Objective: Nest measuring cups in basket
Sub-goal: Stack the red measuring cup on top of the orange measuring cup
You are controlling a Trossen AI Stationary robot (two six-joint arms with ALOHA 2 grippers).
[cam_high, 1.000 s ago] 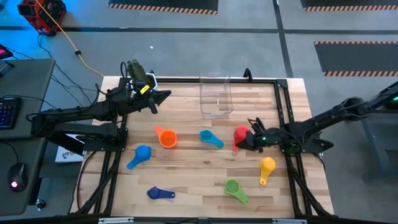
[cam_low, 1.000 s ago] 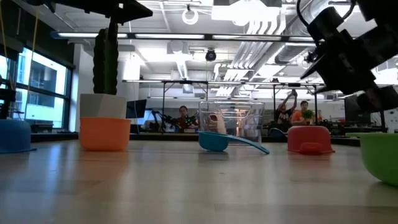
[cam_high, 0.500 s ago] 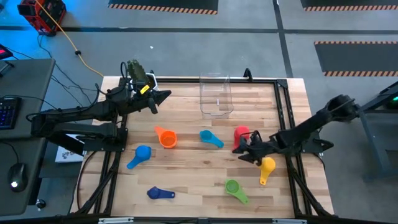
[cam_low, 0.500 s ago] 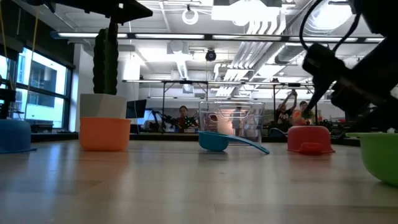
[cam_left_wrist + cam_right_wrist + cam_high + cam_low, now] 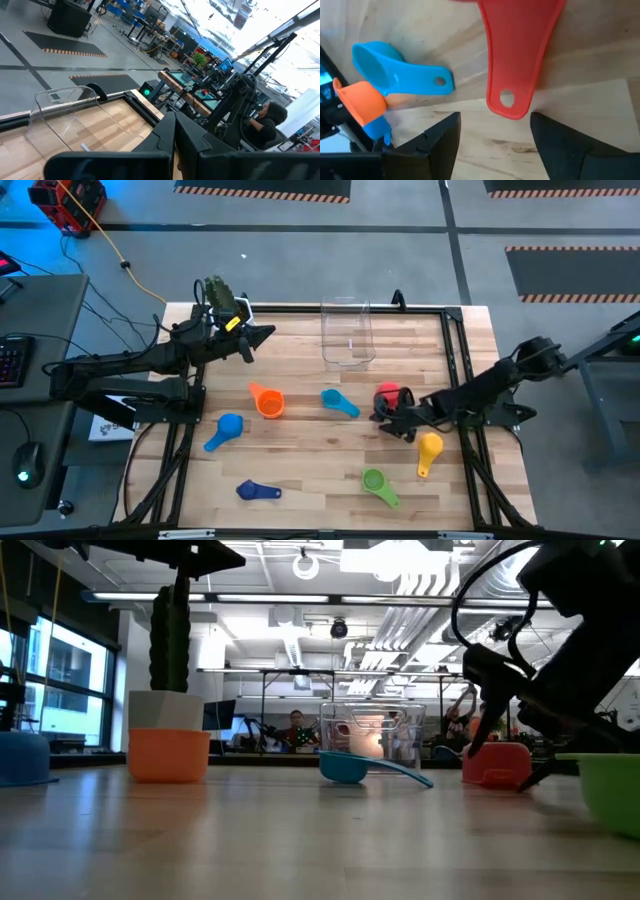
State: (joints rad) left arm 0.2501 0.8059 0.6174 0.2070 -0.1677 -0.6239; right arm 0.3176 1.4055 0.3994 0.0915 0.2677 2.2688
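Observation:
The red cup (image 5: 389, 392) stands mouth down on the table, right of centre, its flat handle (image 5: 512, 70) lying on the wood. My right gripper (image 5: 495, 137) slants down at it, open, one finger on either side of the handle's free end, neither finger touching it. It also shows in the high view (image 5: 383, 418). The clear basket (image 5: 347, 332) stands at the far middle edge. My left gripper (image 5: 262, 335) is shut and holds nothing, level above the far left corner.
On the table lie the orange cup (image 5: 268, 400), light blue cup (image 5: 338, 402), blue cup (image 5: 226, 430), dark blue cup (image 5: 258, 491), green cup (image 5: 377, 483) and yellow cup (image 5: 429, 448). A white pot with a cactus (image 5: 168, 690) stands at the far left corner.
My right gripper has come down beside the red cup, shifted a little toward the near edge, and rolled; its fingers now stand low on either side of the cup's handle. The cups have not moved.

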